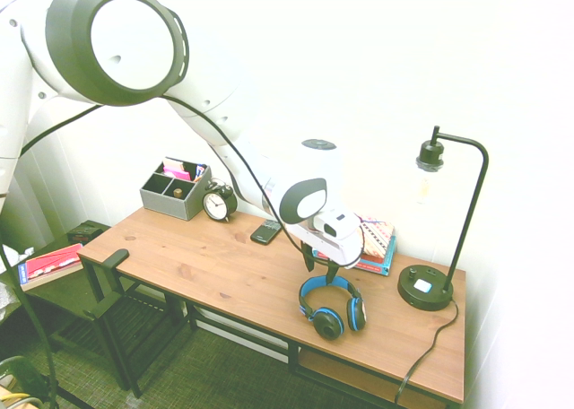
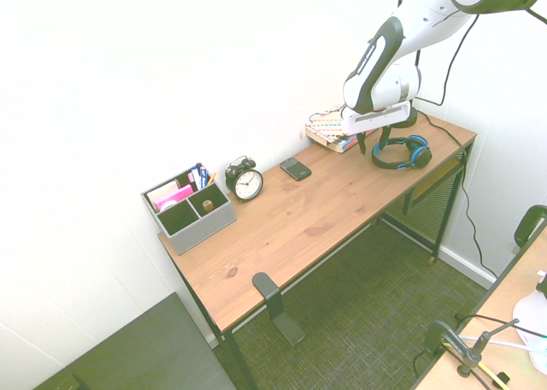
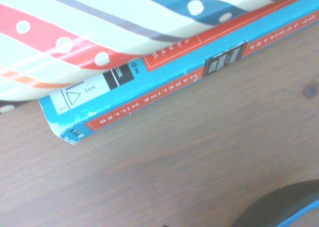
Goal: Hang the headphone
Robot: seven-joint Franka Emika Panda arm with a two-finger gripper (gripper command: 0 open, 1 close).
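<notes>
Here, the headphones (image 1: pixel 326 307) lie near the desk's edge (image 1: pixel 269 326).

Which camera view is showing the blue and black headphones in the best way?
The first exterior view shows the headphones best: the blue headband and both ear cups are visible there. The second exterior view shows them smaller, near the gripper. The wrist view shows only a dark, blue-edged part in its lower right corner.

The over-ear headphones (image 1: pixel 328 307), with a blue-lined headband and round black ear cups trimmed in blue, lie on the wooden surface (image 1: pixel 197 267) near its front edge, the band arching toward the back, ear cups toward the front.
</notes>
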